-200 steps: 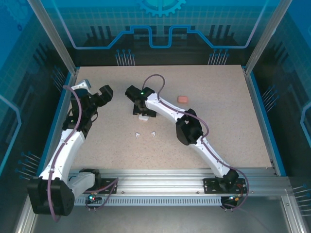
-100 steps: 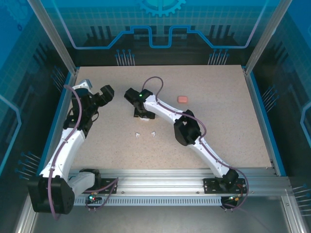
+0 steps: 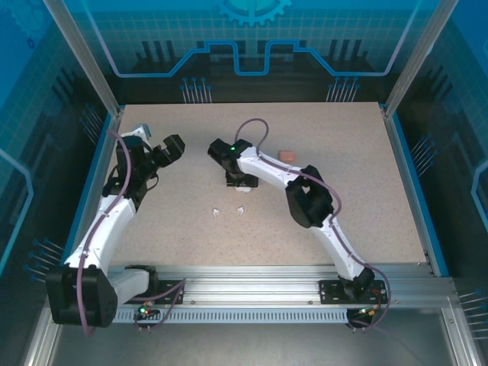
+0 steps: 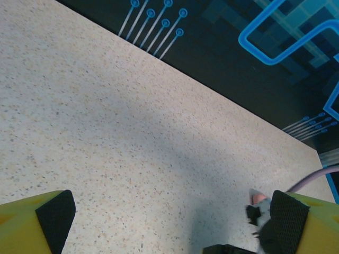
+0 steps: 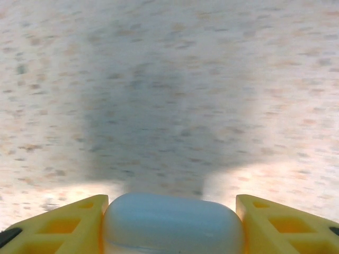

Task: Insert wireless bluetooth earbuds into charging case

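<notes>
The top external camera sits high behind the arm bases (image 3: 229, 293) and looks down and forward over the whole speckled beige bench (image 3: 366, 198) to the blue-lit back wall (image 3: 252, 53). The left wrist camera hangs well above the bench's far left part. It looks obliquely across the surface to that same wall, with the yellow fingers (image 4: 32, 222) of the left hand (image 4: 172, 219) at its bottom corners. The right wrist camera faces almost straight down, very close to the bench, whose surface is blurred. The right hand (image 5: 172, 228) shows at its lower edge, fingers flanking a white rounded plastic case (image 5: 172, 211).
</notes>
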`<action>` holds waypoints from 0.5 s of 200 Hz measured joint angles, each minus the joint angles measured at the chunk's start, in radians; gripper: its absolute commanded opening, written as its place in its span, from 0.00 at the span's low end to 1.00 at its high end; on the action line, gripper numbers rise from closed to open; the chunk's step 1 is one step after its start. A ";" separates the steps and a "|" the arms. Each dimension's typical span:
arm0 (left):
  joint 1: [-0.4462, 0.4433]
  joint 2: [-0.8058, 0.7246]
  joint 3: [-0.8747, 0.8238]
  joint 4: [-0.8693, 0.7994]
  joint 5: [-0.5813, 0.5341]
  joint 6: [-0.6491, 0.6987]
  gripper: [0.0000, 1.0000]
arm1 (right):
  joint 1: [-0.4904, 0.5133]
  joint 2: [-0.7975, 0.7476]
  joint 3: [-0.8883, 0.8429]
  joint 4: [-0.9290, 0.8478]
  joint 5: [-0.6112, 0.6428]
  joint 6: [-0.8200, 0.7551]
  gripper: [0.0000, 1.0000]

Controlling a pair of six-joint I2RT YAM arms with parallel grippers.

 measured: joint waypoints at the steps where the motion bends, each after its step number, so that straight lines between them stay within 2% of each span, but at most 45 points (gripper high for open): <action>1: -0.001 0.002 0.000 0.000 0.000 0.000 0.99 | -0.002 -0.005 -0.007 0.003 0.001 0.000 0.51; 51: -0.171 0.076 0.008 0.019 0.013 -0.024 0.99 | -0.134 -0.283 -0.418 0.147 0.000 -0.023 0.52; 100: -0.336 0.182 0.008 0.086 -0.020 -0.076 0.99 | -0.213 -0.373 -0.679 0.254 -0.029 -0.066 0.53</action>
